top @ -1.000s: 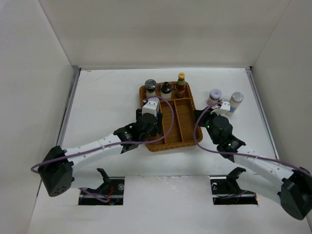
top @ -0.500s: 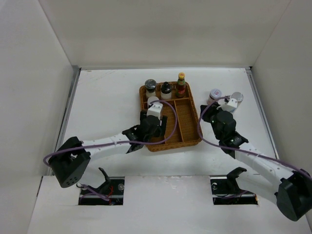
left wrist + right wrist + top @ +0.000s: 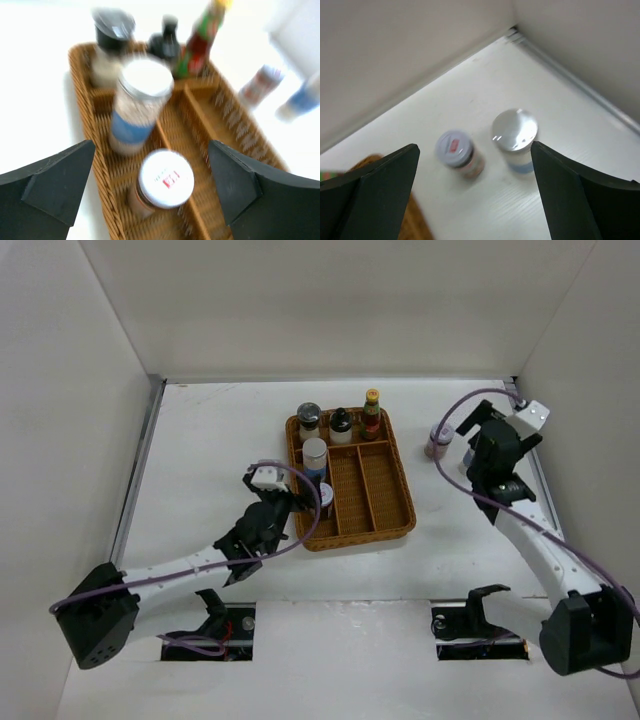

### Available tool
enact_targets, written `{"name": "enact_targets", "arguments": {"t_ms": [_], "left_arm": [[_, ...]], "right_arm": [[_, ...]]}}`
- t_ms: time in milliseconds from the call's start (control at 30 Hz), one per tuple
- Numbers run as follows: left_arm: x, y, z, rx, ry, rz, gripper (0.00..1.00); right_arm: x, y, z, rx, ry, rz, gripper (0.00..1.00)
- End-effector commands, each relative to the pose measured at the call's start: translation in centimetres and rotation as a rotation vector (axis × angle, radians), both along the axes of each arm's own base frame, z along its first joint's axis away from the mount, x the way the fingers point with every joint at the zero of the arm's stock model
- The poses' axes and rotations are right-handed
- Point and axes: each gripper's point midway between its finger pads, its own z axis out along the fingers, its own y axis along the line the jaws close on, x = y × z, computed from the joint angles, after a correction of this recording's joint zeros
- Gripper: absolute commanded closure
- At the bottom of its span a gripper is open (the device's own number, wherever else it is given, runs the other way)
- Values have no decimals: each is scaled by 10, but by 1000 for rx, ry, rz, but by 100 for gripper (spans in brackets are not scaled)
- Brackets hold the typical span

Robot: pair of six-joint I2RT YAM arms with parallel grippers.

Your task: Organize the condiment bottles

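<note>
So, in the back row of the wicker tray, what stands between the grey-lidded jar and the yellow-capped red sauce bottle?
A black-capped bottle stands between the grey-lidded jar and the sauce bottle. The top external view shows this most clearly.

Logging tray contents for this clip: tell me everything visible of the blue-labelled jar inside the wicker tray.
The blue-labelled jar is a small cylinder with a flat pale lid, light contents and a blue band around its middle. It stands upright in the left long compartment of the wicker tray, just in front of the back row, with a red-labelled jar nearer the camera. Nothing holds it.
</note>
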Motion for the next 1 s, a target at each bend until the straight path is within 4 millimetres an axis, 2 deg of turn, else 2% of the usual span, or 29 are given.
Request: {"name": "enact_targets", "arguments": {"t_ms": [0,100,167,267,433,533,600,700,733,800,833,867,967], "left_arm": [[3,41,43,-233,-169,158,0],[0,70,31,-265,-173,264,0],[-1,81,24,-290,-162,317,0],[-2,82,18,-294,-149,319,0],[3,73,6,-271,-118,300,0],[4,68,2,-268,-107,287,0],[5,67,1,-264,-104,282,0],[7,68,-3,-260,-96,289,0],[7,68,-4,-258,-94,292,0],[8,68,-5,-257,-90,291,0],[8,68,-5,-259,-89,291,0],[8,67,-6,-261,-86,289,0],[10,66,-11,-251,-75,289,0]], "right_arm": [[7,-35,-3,-74,103,-108,0],[23,-47,-21,-89,204,-115,0],[31,-59,-30,-101,255,-129,0],[44,-68,-41,-89,291,-119,0],[65,-56,-77,-30,353,-23,0],[75,-57,-90,-1,354,-15,1],[81,-54,-92,17,338,-4,17],[84,-52,-93,28,338,1,23],[82,-54,-94,25,344,-7,29],[75,-57,-86,25,316,-29,44],[67,-60,-71,12,279,-61,51],[63,-60,-60,-2,251,-77,52],[39,-41,-7,-70,146,-82,55]]}}
